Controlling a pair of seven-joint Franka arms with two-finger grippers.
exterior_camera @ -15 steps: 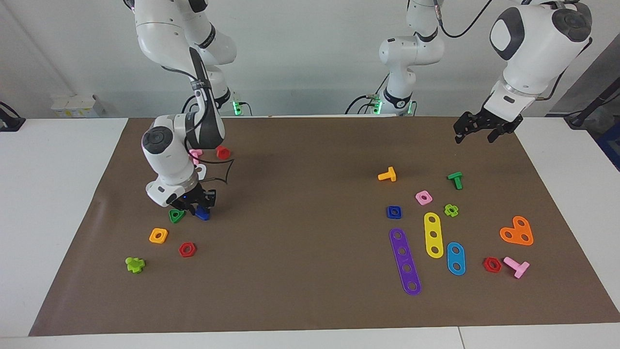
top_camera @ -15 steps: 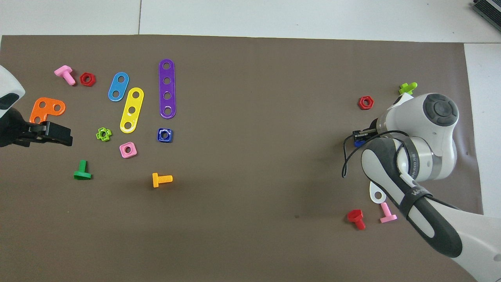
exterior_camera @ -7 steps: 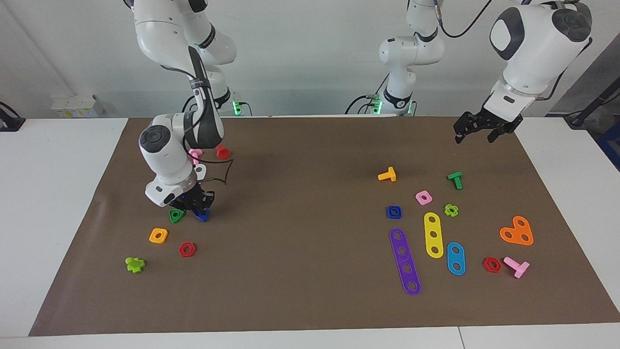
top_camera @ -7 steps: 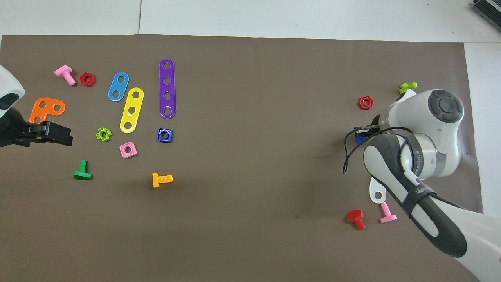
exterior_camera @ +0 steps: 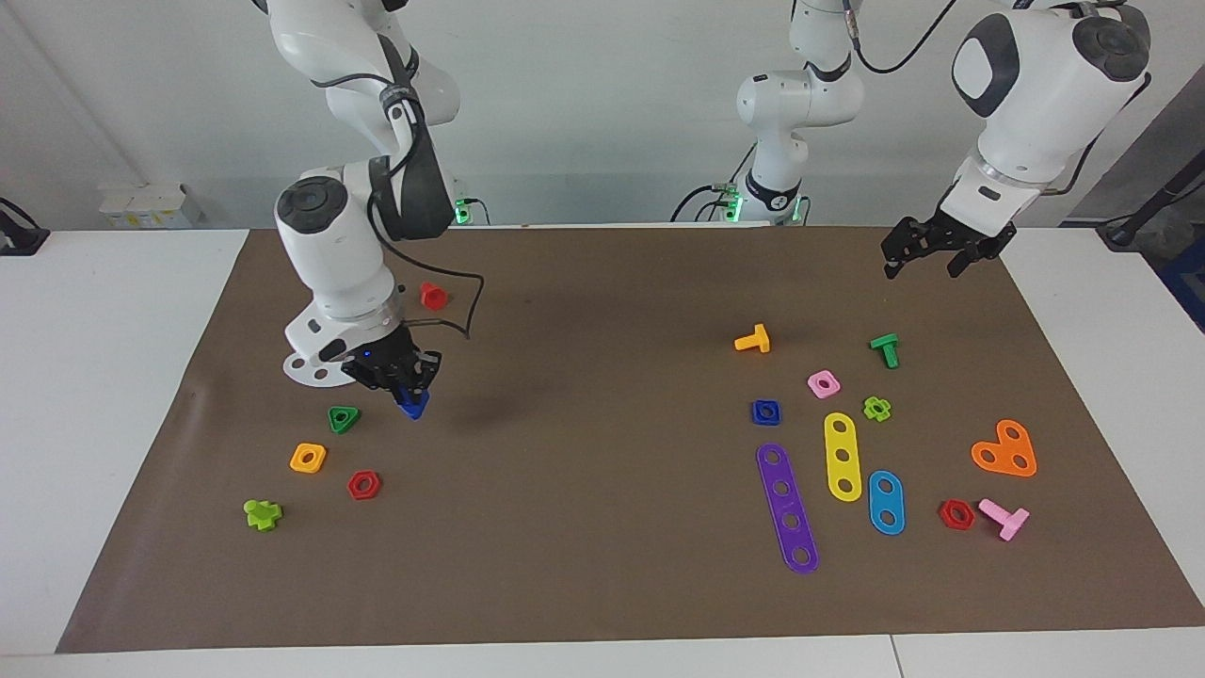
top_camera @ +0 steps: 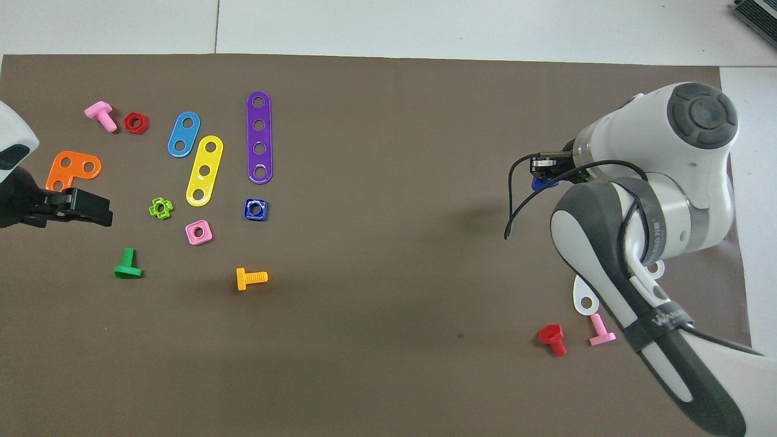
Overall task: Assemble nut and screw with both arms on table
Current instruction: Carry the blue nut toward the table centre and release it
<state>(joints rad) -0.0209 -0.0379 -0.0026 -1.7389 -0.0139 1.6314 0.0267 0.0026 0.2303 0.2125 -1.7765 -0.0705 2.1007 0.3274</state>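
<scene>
Blue screw (exterior_camera: 412, 403): pinched in right gripper (exterior_camera: 400, 379), mid-left of facing frame.
Left gripper (exterior_camera: 927, 247): spread, upper right, empty.
Nut (exterior_camera: 765, 411): on mat (exterior_camera: 602, 527).

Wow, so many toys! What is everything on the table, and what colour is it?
blue screw: 1, dark blue, held above the mat
blue nut: 1, dark blue, left arm's end
strips: 3, purple, yellow, light blue, left arm's end
angle plate: 1, orange, left arm's end
other bolts: 6, orange, green, pink at left arm's end; red, pink, lime at right arm's end
other nuts: 6, pink, lime, red at left arm's end; green, orange-yellow, red at right arm's end
white plate: 1, white, right arm's end
mat: 1, brown, on the table
table: 1, white
right gripper: black, shut on the blue screw
left gripper: black, open, hovers idle over the mat's corner
</scene>
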